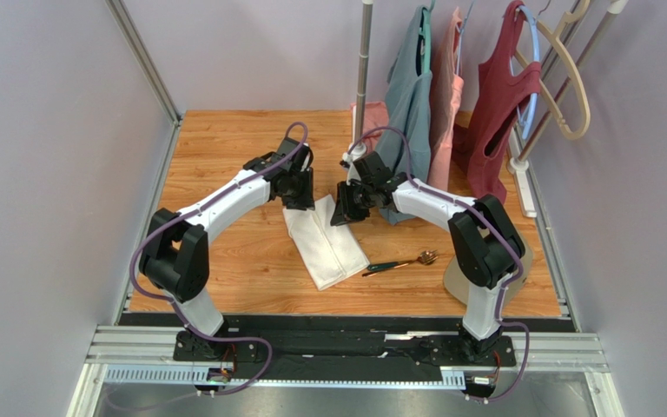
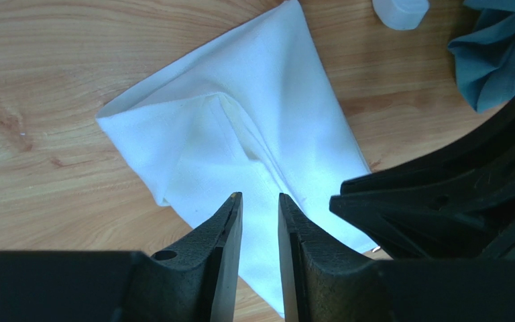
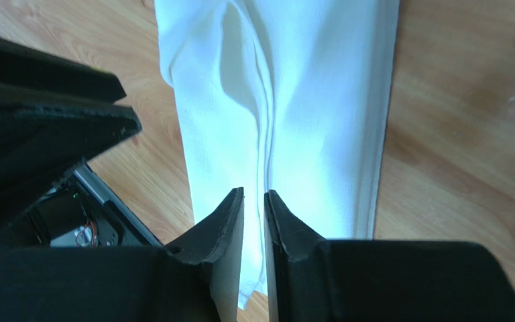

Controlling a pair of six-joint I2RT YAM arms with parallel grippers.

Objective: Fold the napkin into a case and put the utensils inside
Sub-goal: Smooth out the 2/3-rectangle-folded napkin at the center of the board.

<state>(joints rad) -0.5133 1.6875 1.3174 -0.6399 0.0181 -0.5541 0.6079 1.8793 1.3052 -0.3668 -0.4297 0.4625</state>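
The left arm arches forward, elbow high, its claw (image 1: 297, 201) pointing down over the far end of the folded white napkin (image 1: 324, 243), jaws narrowly parted and empty. The right arm mirrors it, its claw (image 1: 343, 215) a slit apart at the napkin's far right edge. The utensils (image 1: 402, 263) lie on the tabletop (image 1: 224, 261) just right of the napkin.
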